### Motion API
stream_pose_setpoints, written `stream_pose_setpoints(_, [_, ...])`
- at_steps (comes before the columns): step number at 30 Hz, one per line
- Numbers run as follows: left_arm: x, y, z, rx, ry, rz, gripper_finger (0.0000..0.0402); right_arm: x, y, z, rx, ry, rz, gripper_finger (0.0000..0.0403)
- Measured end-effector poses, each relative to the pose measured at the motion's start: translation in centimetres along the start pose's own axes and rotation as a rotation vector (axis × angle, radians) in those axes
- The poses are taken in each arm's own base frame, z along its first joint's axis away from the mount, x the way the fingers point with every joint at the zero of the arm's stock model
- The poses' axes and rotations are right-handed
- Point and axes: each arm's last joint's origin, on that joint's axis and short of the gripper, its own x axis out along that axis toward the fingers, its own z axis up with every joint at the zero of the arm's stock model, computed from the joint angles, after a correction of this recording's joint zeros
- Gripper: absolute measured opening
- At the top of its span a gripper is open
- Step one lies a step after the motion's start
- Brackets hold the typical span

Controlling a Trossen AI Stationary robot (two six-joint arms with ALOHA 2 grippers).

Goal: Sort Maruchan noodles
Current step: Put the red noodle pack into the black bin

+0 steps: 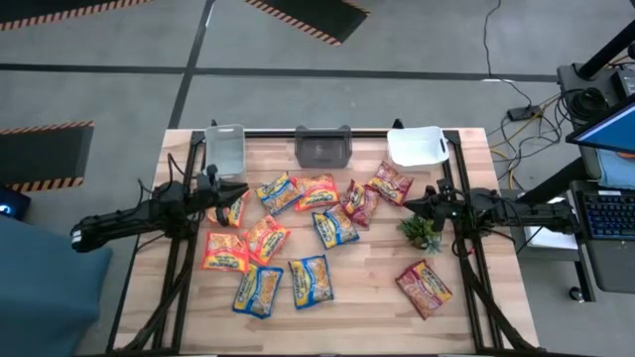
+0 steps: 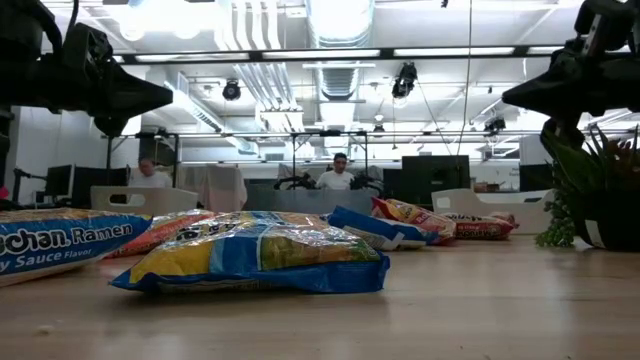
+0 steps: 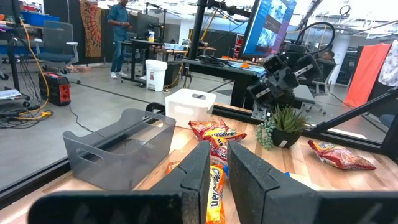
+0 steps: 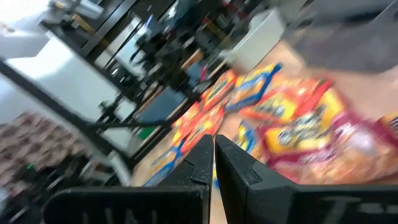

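Several Maruchan noodles packets lie flat and scattered on the wooden table (image 1: pixel 367 317): blue-and-yellow ones (image 1: pixel 311 281), orange ones (image 1: pixel 225 252) and dark red ones (image 1: pixel 425 288). My left gripper (image 1: pixel 238 188) hangs level above the left part of the table, over an orange packet (image 1: pixel 235 208). Its fingers (image 3: pixel 202 168) are almost together, with only a narrow slit and nothing between them. My right gripper (image 1: pixel 409 205) hangs level above the right part, beside the dark red packets (image 1: pixel 389 182), shut and empty (image 4: pixel 213 155). Both point toward the table's middle.
Three bins stand along the far edge: a clear one (image 1: pixel 224 147), a dark grey one (image 1: pixel 322 147) and a white one (image 1: pixel 416 145). A small green plant (image 1: pixel 421 231) stands just below my right gripper. People sit at desks in the room beyond the table (image 2: pixel 340 172).
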Motion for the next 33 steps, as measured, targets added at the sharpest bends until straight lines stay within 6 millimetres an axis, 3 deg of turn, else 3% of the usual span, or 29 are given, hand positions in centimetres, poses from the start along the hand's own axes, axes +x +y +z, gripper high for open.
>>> stream_pose_setpoints(13, [0.0, 0.0, 0.0, -0.005, 0.000, -0.001, 0.0039, 0.0, -0.1, 0.3, -0.009, -0.068, -0.065, 0.0009])
stream_pose_setpoints(15, [0.0, -0.1, 0.0, -0.127, 0.004, -0.018, 0.0039, 0.0, -0.1, 0.3, -0.009, -0.068, -0.064, 0.0009])
stream_pose_setpoints(18, [0.0, -0.2, 0.0, -0.475, 0.025, -0.069, 0.0039, 0.0, -0.1, 0.3, -0.009, -0.069, -0.064, 0.0009])
stream_pose_setpoints(19, [0.0, -0.2, 0.0, -0.504, 0.023, -0.068, 0.0039, 0.0, -0.1, 0.3, -0.009, -0.069, -0.064, 0.0009])
stream_pose_setpoints(26, [0.0, -0.2, 0.0, -0.518, 0.021, -0.075, 0.0039, -0.1, -0.1, 0.6, 0.018, -0.138, -0.101, 0.0009])
stream_pose_setpoints(33, [0.2, -0.3, -0.5, -0.570, 0.006, -0.090, 0.0039, -0.5, -0.1, 2.0, 0.059, -0.437, -0.273, 0.0009])
